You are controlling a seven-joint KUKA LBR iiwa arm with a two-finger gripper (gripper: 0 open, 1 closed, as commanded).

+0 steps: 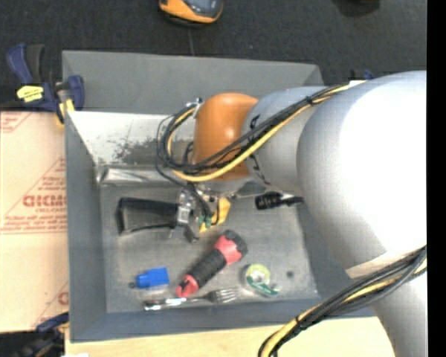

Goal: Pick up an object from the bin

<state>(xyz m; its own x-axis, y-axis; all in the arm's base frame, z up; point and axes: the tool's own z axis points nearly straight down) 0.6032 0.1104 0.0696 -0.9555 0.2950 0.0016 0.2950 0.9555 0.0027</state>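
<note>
My gripper (192, 211) hangs below the orange cover, low over the middle of the bin. It is at the right end of a black wedge-shaped thing (143, 216) that lies to its left. A small yellow piece (222, 211) shows just to its right. A red and black handle (210, 265) lies at a slant just below it, nearer the front of the bin.
A small blue block (153, 277) and a metal fork (195, 299) lie near the front wall. A clear and green tape roll (258, 280) sits at the front right. A small black part (273, 199) lies right of the gripper. The arm covers the bin's right side.
</note>
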